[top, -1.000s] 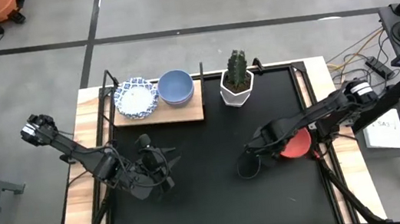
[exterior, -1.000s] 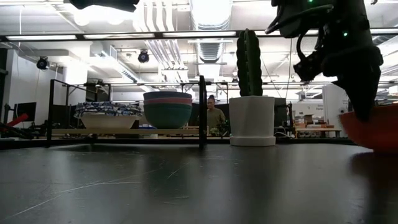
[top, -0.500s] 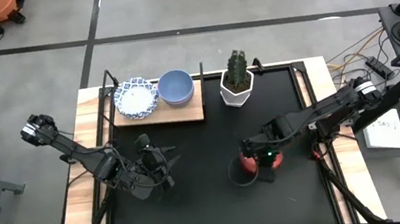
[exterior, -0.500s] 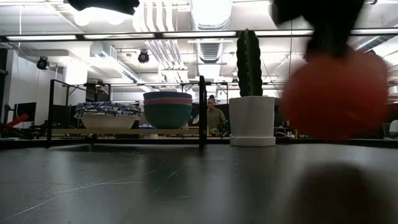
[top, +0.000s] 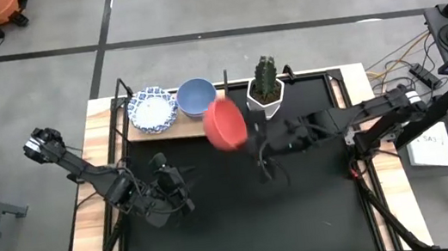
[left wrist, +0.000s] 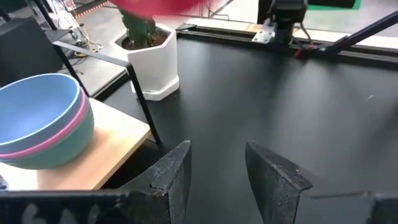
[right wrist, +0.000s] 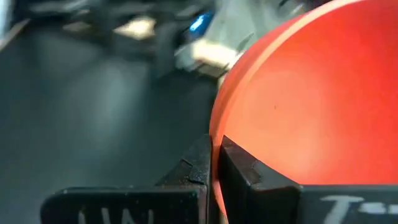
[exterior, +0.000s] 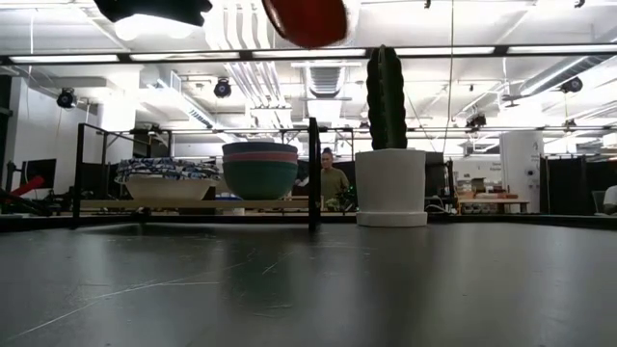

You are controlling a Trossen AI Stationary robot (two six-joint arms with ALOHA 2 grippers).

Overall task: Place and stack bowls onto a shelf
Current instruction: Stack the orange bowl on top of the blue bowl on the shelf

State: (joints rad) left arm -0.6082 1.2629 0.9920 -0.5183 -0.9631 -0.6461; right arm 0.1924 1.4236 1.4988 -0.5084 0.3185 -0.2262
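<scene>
Red bowl (top: 225, 124) in right gripper (top: 254, 145), cactus pot (top: 266, 98) beside, shelf (top: 206, 124) near

the right claw (top: 250, 136) has lifted the red bowl (top: 225, 124) toward the shelf (top: 207, 125).

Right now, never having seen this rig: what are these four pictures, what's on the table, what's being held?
Two dark robot arms work at a black table. One picture looks straight down, one looks level across the tabletop, and one sits on each wrist.

At the far edge stands a wooden shelf. On it sit a stack of white blue-patterned bowls and a stack of blue, pink and green bowls. Beside the shelf is a potted cactus.

The right hand is shut on the rim of the red bowl, carried tilted in the air near the shelf. The left hand is open and empty, over the table's left side.
</scene>
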